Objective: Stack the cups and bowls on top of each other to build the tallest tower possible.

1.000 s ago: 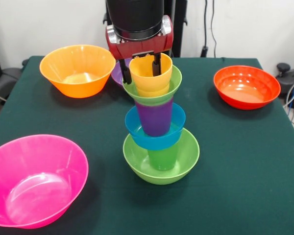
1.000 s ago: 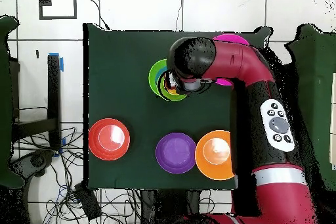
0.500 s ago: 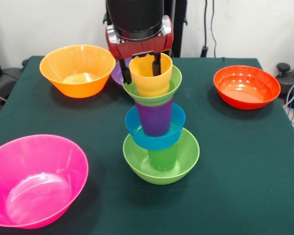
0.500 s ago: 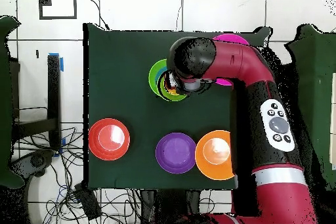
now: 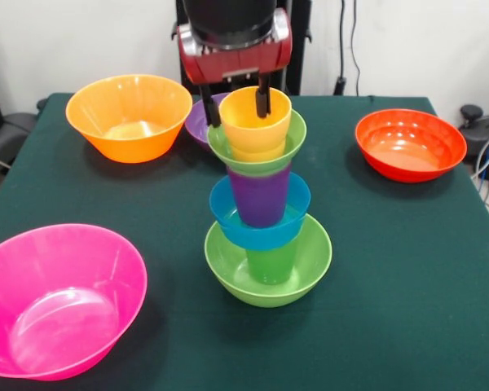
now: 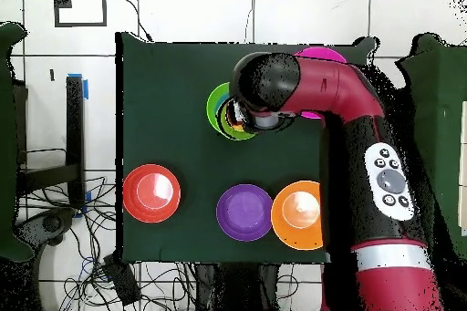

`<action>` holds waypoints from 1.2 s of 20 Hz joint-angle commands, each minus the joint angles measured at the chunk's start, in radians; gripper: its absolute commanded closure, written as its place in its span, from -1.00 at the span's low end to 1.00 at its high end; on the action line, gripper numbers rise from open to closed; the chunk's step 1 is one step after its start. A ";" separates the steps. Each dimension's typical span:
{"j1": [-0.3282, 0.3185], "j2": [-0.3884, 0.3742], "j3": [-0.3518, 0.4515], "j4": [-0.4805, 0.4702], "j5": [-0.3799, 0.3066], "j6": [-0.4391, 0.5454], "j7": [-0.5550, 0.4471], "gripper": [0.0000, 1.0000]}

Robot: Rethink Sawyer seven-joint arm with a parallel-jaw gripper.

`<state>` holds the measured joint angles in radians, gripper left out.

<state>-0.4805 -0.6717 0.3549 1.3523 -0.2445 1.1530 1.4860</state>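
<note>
1. No brand, label or legible writing shows on any cup, bowl or the gripper (image 5: pixel 236 104); the button marks on the arm (image 6: pixel 390 181) in the overhead view are too small to read.
2. The tower (image 5: pixel 263 212) stands near the middle of the green table (image 5: pixel 407 269), long axis upright, leaning slightly at the top.
3. Bottom to top: lime-green bowl (image 5: pixel 310 265) on the cloth, green cup (image 5: pixel 270 265) upright inside it, blue bowl (image 5: pixel 261 232), purple cup (image 5: pixel 259 195), small green bowl (image 5: pixel 257 155), yellow-orange cup (image 5: pixel 254 122). All mouths face up.
4. The yellow-orange cup sits in the small green bowl; nothing visible inside it but a gripper finger.
5. The two dark fingers (image 5: pixel 263 96) are spread either side of the yellow-orange cup's left wall. One is outside its left wall with a gap; the other is within the cup's mouth, contact uncertain. The cup rests in the bowl rather than being clamped.
6. The loose bowls show no contents: pink bowl (image 5: pixel 57 297) at the near left, orange bowl (image 5: pixel 129 114) at the far left, purple bowl (image 5: pixel 197 122) behind the tower and partly hidden, red-orange bowl (image 5: pixel 409 142) at the far right.
7. Overhead, the arm's wrist covers most of the tower.
</note>
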 commanded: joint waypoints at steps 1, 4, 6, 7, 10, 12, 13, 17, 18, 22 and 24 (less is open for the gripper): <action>0.019 -0.102 0.000 0.087 0.022 0.041 0.046 -1.00; 0.022 -0.103 0.003 0.068 0.023 0.062 0.045 -1.00; 0.023 -0.106 0.002 0.063 0.024 0.074 0.044 -1.00; 0.024 -0.107 0.002 0.059 0.024 0.079 0.045 -1.00; 0.023 -0.111 0.002 0.060 0.026 0.081 0.042 -1.00; 0.025 -0.110 0.002 0.054 0.025 0.088 0.042 -1.00; 0.025 -0.110 0.002 0.053 0.025 0.089 0.043 -1.00; 0.026 -0.112 0.001 0.047 0.027 0.096 0.042 -1.00; 0.025 -0.115 0.002 0.047 0.028 0.098 0.039 -1.00; 0.022 -0.145 0.003 0.021 0.030 0.165 0.023 -1.00; 0.021 -0.149 0.007 -0.003 0.033 0.197 0.021 -1.00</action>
<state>-0.4805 -0.8201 0.3547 1.3562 -0.2078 1.1954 1.4860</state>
